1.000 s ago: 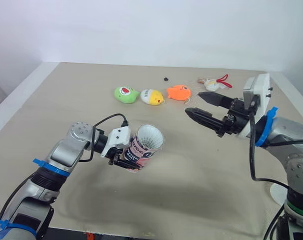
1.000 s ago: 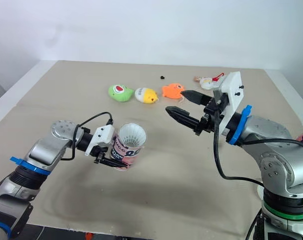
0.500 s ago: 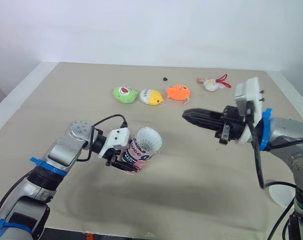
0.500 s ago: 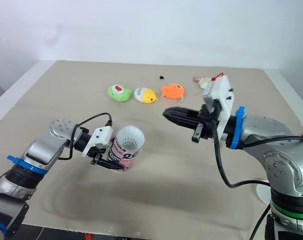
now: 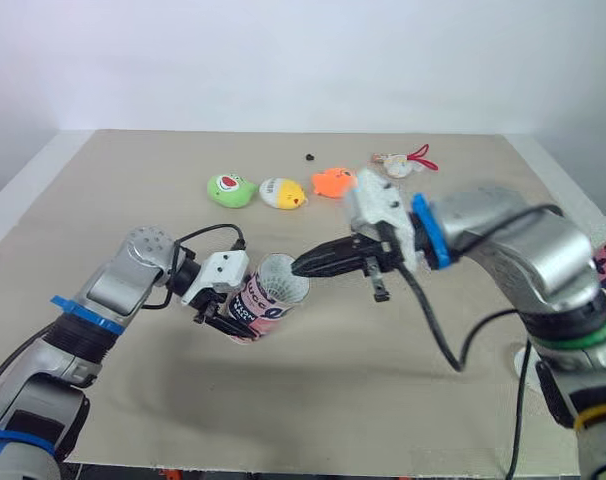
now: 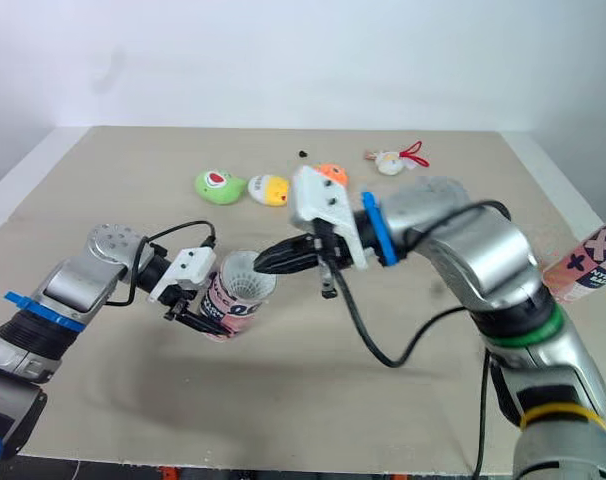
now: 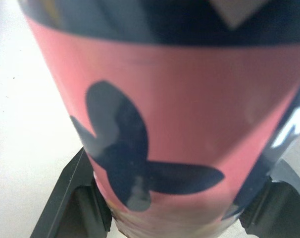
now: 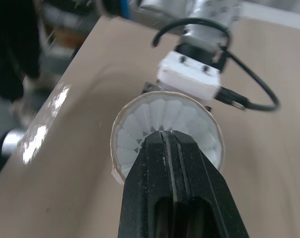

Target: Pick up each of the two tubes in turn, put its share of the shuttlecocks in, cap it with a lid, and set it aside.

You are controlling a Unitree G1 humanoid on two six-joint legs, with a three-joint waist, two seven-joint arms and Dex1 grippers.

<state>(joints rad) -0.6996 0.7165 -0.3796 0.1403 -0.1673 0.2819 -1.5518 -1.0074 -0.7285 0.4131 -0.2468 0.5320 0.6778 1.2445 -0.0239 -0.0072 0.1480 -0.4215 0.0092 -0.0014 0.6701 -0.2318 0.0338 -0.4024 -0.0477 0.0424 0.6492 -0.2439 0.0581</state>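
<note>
Near the middle of the table (image 5: 403, 420), well off every edge, left fingers (image 7: 73, 198) clamp the tilted tube (image 5: 258, 305); right fingers (image 8: 177, 183), pressed together, have advanced across open table to the shuttlecock (image 8: 135, 129) in its mouth.

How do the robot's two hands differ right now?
The left gripper has its black fingers spread around the pink and dark blue tube, holding it tilted. The right gripper has its fingers pressed together, holding nothing. The left gripper clamps the tube near its base, while the right gripper points its tips at the tube's open mouth, where white shuttlecock feathers show. Both have two black fingers on a white mount.
</note>
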